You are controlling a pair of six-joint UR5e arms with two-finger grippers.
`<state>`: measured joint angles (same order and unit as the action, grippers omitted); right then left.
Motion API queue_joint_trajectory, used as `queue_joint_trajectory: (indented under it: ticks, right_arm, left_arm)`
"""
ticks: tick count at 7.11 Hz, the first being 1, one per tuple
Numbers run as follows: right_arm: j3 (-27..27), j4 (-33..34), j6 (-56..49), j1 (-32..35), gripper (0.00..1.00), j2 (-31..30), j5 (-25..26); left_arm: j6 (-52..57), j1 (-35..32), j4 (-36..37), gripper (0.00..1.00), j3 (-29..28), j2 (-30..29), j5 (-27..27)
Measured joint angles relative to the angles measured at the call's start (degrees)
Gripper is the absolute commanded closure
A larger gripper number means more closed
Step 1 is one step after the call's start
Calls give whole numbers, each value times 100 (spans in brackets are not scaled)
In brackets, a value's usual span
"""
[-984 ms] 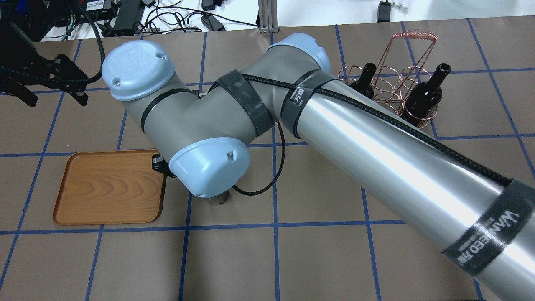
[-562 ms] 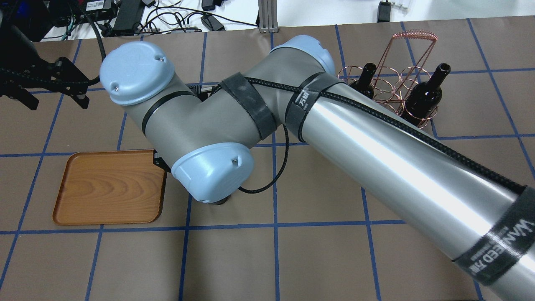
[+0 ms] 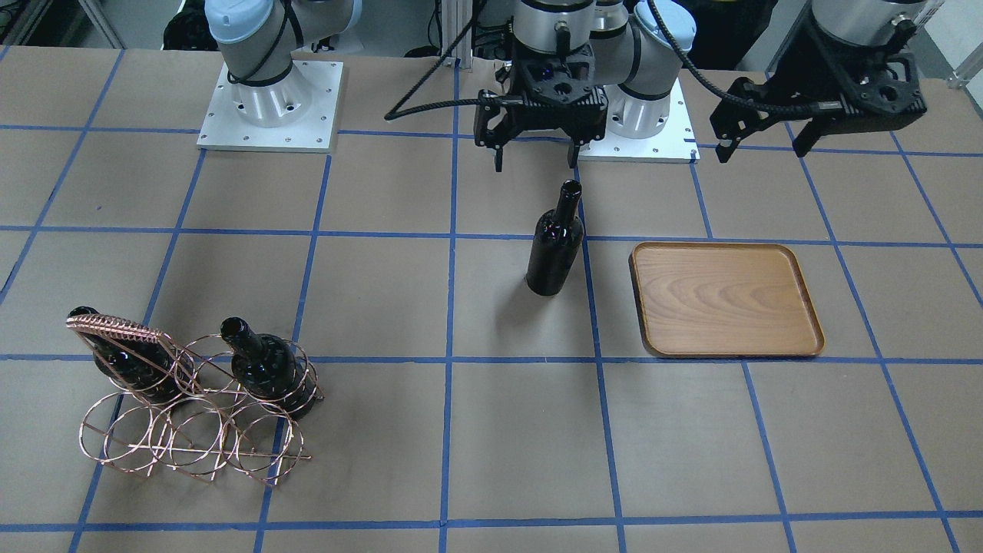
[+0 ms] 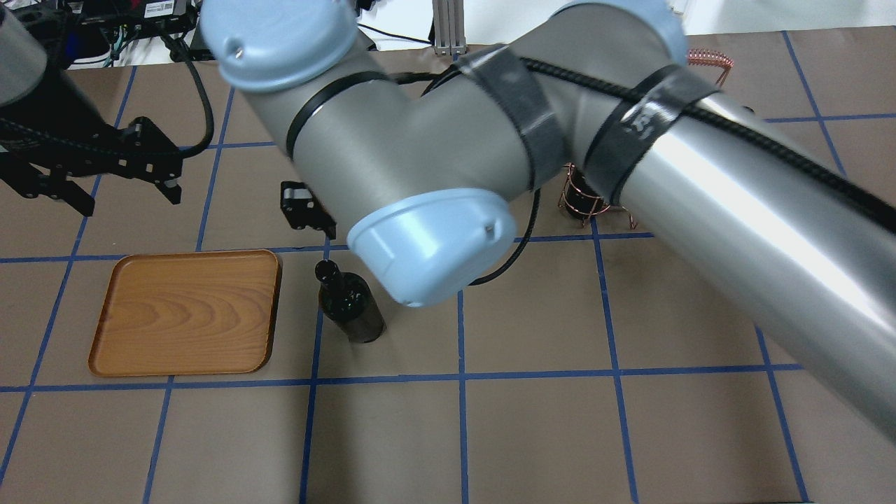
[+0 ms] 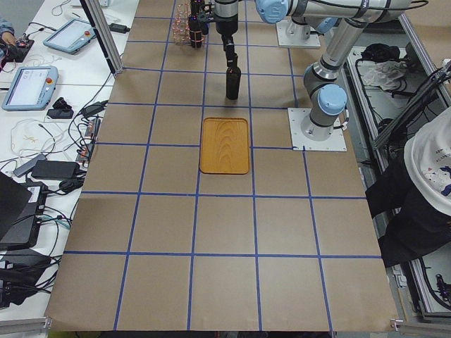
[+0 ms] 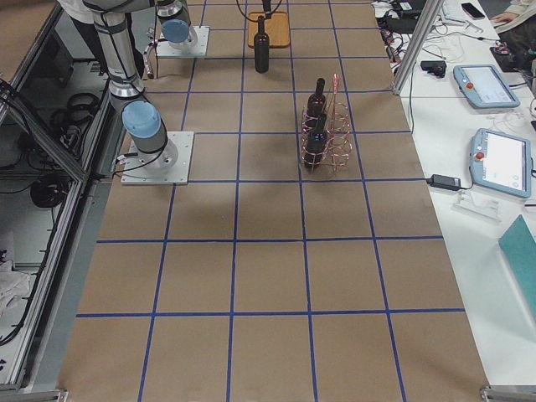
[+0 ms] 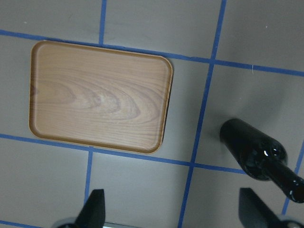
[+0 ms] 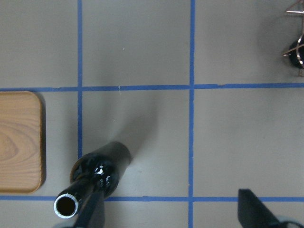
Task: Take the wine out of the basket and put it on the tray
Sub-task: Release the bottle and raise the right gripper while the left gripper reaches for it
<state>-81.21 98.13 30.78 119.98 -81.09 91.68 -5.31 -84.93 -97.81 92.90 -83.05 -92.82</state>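
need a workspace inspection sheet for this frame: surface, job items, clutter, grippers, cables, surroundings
Surface: table, brown paper with a blue tape grid.
Job's things: bottle upright on the table beside the tray, not on it; tray empty; basket holds two more bottles.
Clutter: nothing seen.
Grippers: right gripper open above the bottle, not touching; left gripper open, holding nothing.
Cables: black cable strapped along the right arm.
Surroundings: tablets beside the table; person at its edge.
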Motion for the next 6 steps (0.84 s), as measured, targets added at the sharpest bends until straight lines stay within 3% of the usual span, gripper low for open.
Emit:
queue_joint_trajectory:
  ticks: [3, 5, 6]
  right_arm:
    - [-8, -250, -1472, -1183, 0, -232, 37]
    - [-19, -278, -2424, -1947, 0, -364, 45]
    - [-36, -288, -2533, -2163, 0, -475, 39]
  left_arm:
    - [-780, -784, 203, 0, 465, -98, 202]
    - [-1065, -1084, 775, 0, 947, -139, 717]
    - [-1106, -1178, 1069, 6, 1167, -194, 824]
